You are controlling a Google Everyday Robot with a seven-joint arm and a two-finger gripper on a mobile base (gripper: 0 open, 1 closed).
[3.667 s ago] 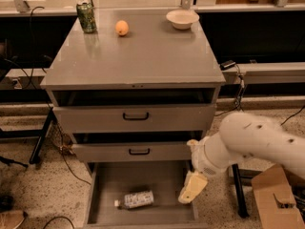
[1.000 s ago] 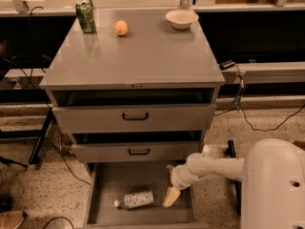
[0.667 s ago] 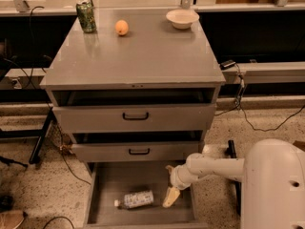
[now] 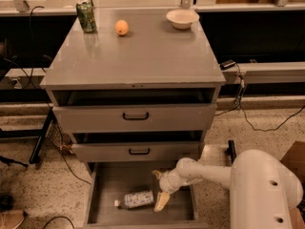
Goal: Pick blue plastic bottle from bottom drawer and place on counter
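Camera view: arm reaches into bottom drawer, jaws spread beside blue plastic bottle.

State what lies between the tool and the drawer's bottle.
Camera view: only bare floor of the grey bottom drawer separates the open tool from the small clear white-capped plastic bottle.

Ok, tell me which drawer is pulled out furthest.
The bottom drawer, holding the blue plastic bottle, with the tool inside it; the two handled drawers above barely protrude.
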